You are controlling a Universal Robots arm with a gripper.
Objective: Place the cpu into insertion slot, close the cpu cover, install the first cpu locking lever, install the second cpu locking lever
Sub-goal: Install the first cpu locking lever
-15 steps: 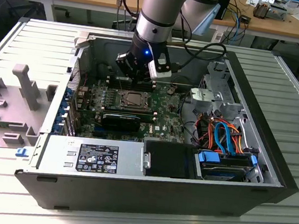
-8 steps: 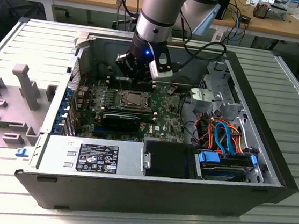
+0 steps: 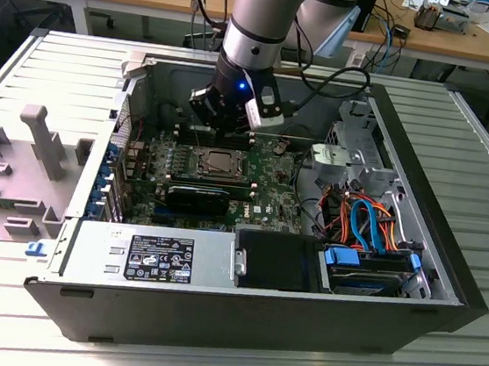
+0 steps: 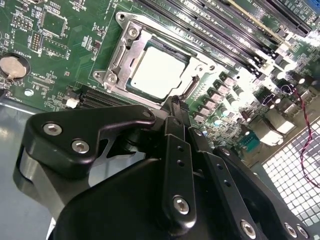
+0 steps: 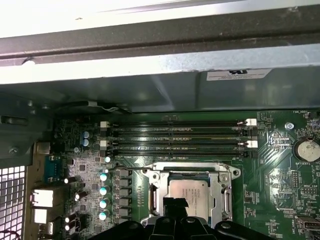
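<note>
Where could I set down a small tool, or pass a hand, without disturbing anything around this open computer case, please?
The slatted table is bare at the exterior view's right of the case and along its front. The grey fixture takes the view's left. Inside it is crowded: gripper by the cpu, cables beside.

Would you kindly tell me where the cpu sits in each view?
Exterior view: cpu just under the tool.
Second wrist view: cpu just past the tool.
First wrist view: cpu partly behind the tool.
Shared landmark: insertion slot, silver rim framing it.
</note>
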